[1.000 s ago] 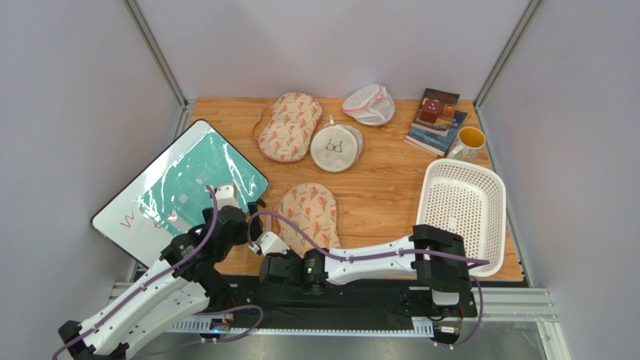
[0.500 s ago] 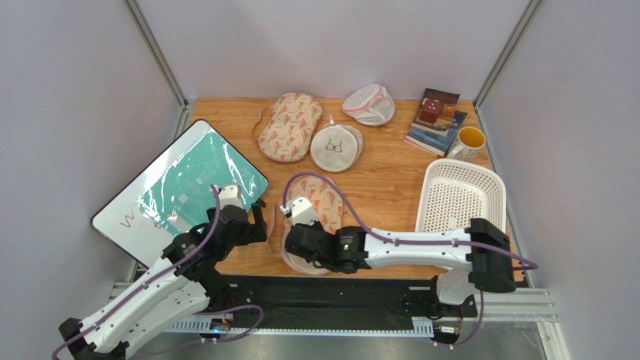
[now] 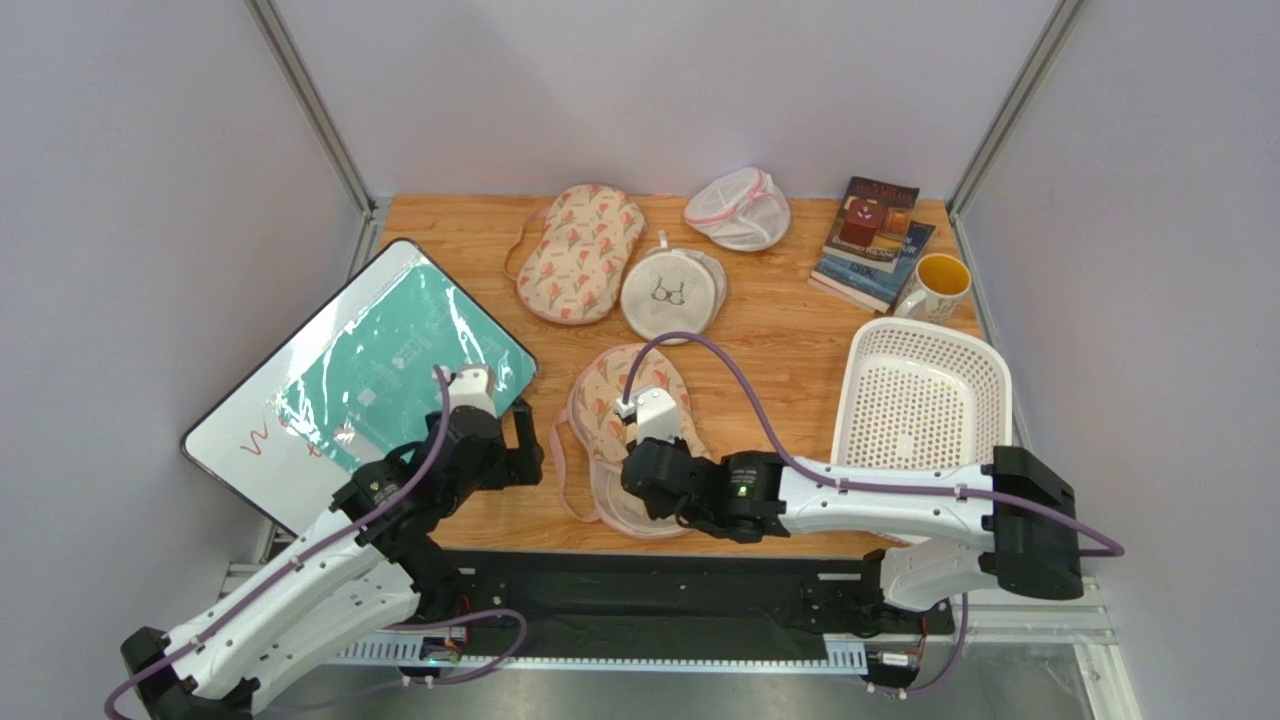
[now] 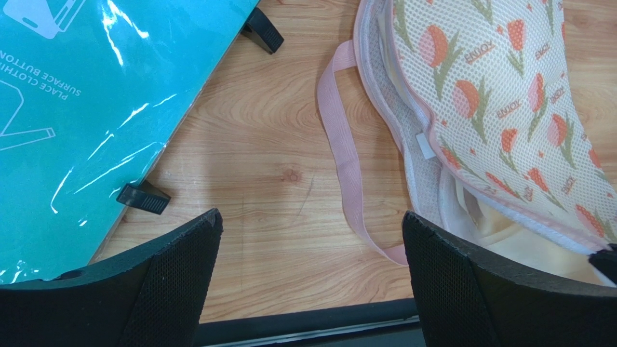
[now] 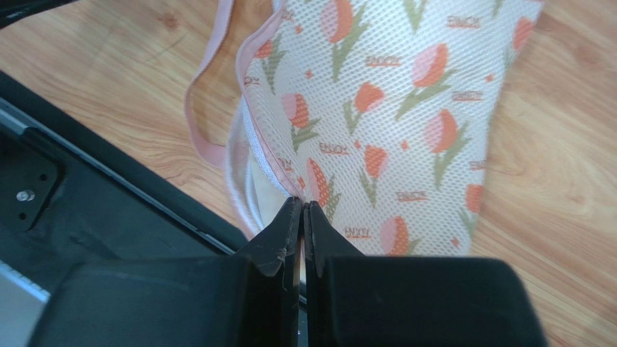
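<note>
The right claw [image 5: 300,206] is clenched on the bag [image 5: 391,108], a mesh one printed with orange tulips. Its two fingers are pressed together on the pink-trimmed edge at the bag's near side. In the overhead view this bag [image 3: 631,393] lies on the desk [image 3: 766,368] close to the near edge, between the board [image 3: 376,360] and the basket [image 3: 857,375]. The right claw [image 3: 649,458] sits over its near half. A pale cream lining shows inside the pinched edge. The strap [image 5: 203,137], a pink loop, trails off the bag's left side and lies flat on the wood.

The left claw [image 4: 310,220] is released, with its jaws spread wide and nothing between them. It hovers over bare wood, with the teal board [image 4: 80,108] to its left and the strap [image 4: 347,159] and bag [image 4: 507,94] to its right. It touches neither. From above, the left claw [image 3: 519,435] is just beside the board's right corner. Two black clips [image 4: 143,197] sit on the board's edge.

Farther back on the desk lie a second floral bag [image 3: 579,252], a round pouch [image 3: 672,294] touching it, and a white net bag [image 3: 739,207]. The books [image 3: 872,240] are stacked at the far right, with a yellow mug [image 3: 939,282] just beside them, and the white basket stands nearer, below the mug.
</note>
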Tool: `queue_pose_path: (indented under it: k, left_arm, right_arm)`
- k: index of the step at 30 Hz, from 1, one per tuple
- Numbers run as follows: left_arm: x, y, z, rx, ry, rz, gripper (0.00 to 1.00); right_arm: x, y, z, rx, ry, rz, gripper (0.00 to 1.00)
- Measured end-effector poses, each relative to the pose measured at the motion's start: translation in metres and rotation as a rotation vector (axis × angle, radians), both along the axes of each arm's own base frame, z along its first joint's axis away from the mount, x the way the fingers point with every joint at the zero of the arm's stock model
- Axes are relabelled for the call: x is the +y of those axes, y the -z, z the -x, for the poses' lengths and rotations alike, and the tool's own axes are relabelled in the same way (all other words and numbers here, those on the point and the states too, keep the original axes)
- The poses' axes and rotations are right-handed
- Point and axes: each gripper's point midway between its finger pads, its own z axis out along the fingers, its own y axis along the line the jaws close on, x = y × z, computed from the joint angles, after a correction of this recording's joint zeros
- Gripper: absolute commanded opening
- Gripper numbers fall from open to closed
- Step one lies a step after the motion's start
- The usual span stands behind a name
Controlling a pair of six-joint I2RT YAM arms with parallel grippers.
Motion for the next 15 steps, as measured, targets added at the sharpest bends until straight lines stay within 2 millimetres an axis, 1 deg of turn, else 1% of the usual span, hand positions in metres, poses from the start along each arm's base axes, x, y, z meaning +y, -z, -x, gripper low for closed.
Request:
queue_pose_path:
  k: [4,5,6,8,11,15]
  left_arm:
    - [-0.001,0.000,0.001,0.002,0.008,0.002,0.98]
    - [-0.001,0.000,0.001,0.003,0.008,0.003,0.98]
    - [-0.001,0.000,0.001,0.003,0.009,0.003,0.98]
    - [-0.002,0.000,0.000,0.001,0.010,0.003,0.98]
    - [-0.002,-0.001,0.000,-0.002,0.011,0.004,0.98]
    - [-0.002,-0.001,0.000,-0.004,0.011,0.005,0.98]
  right_arm:
    - [0.016,0.005,0.008,0.043,-0.040,-0.053,0.06]
    - [0.021,0.008,0.009,0.053,-0.050,-0.063,0.05]
    - [0.025,0.011,0.012,0.066,-0.060,-0.071,0.00]
    - [0.031,0.020,0.015,0.090,-0.074,-0.072,0.00]
    - [0.034,0.026,0.017,0.105,-0.079,-0.071,0.00]
    - [0.029,0.024,0.014,0.091,-0.048,-0.084,0.00]
